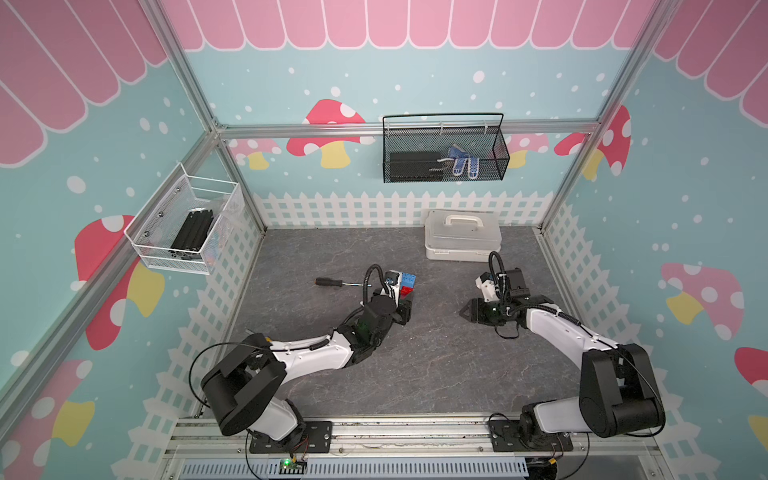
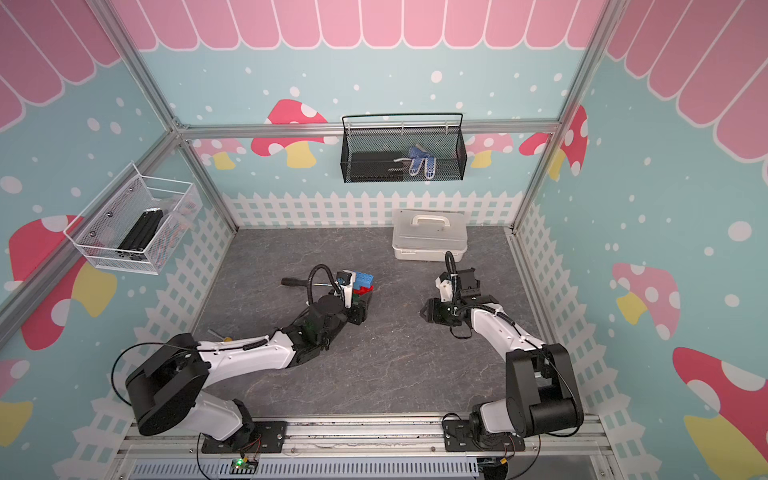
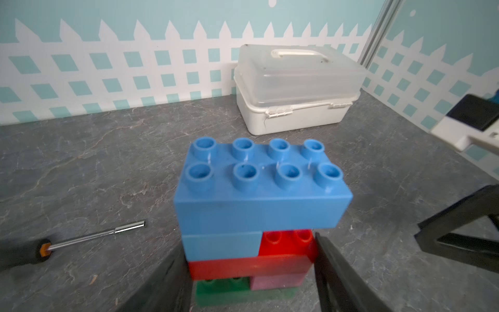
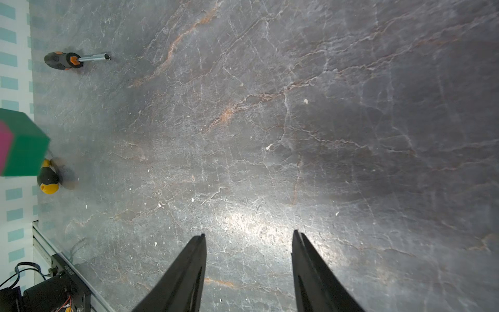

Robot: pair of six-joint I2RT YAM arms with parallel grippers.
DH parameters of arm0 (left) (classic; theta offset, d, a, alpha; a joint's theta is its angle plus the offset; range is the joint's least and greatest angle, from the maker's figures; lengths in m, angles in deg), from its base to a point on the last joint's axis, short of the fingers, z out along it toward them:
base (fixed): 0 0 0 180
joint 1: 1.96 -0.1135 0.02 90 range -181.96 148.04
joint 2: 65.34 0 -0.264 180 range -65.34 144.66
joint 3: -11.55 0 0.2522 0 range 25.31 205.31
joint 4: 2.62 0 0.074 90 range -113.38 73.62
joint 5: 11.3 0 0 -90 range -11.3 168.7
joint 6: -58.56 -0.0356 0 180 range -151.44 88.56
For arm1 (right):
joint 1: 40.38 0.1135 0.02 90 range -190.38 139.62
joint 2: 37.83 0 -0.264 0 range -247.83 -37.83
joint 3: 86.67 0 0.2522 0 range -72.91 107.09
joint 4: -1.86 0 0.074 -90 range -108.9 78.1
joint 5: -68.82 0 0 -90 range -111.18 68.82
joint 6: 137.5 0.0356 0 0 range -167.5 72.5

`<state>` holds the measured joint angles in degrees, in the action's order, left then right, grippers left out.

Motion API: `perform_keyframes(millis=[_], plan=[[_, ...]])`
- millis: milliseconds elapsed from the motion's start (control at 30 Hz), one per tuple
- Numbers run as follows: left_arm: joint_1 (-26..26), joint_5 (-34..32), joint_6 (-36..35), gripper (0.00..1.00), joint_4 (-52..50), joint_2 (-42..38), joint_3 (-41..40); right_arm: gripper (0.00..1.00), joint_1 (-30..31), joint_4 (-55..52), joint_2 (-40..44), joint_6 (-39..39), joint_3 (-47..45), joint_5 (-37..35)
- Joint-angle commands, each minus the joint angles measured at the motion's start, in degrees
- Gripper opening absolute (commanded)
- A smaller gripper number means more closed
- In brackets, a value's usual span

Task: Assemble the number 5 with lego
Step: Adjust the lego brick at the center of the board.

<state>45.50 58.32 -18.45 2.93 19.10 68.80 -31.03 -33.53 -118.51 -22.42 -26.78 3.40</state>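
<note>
**5 clamped in left gripper**

The 5 is near the table's middle. The jaws press on both sides of its red and pink layers, with the long blue brick on top. It is held clear of the table. The right gripper is toward the right edge, jaws apart and empty. A screwdriver lies just beside the stack toward the left edge. A box stands by the far right corner.

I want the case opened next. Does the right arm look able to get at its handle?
Probably yes: the right gripper is open and empty, and bare tabletop lies between it and the handle of the white case.
</note>
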Motion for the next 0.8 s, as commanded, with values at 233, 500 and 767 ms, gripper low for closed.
perform_keyframes(millis=[233,500,767], plan=[[-0.3,10.7,3.1,0.54,-42.4,-3.9,12.4,0.51,-0.3,-1.5,4.1,-1.2,-2.0,3.0],[-3.5,17.9,7.3,0.51,-54.7,-3.0,14.4,0.51,-0.6,-2.2,5.1,-2.1,-3.4,3.9],[-5.1,24.4,13.1,0.51,-57.5,-1.0,12.4,0.51,-0.6,-2.4,4.9,-2.7,-4.3,5.0]])
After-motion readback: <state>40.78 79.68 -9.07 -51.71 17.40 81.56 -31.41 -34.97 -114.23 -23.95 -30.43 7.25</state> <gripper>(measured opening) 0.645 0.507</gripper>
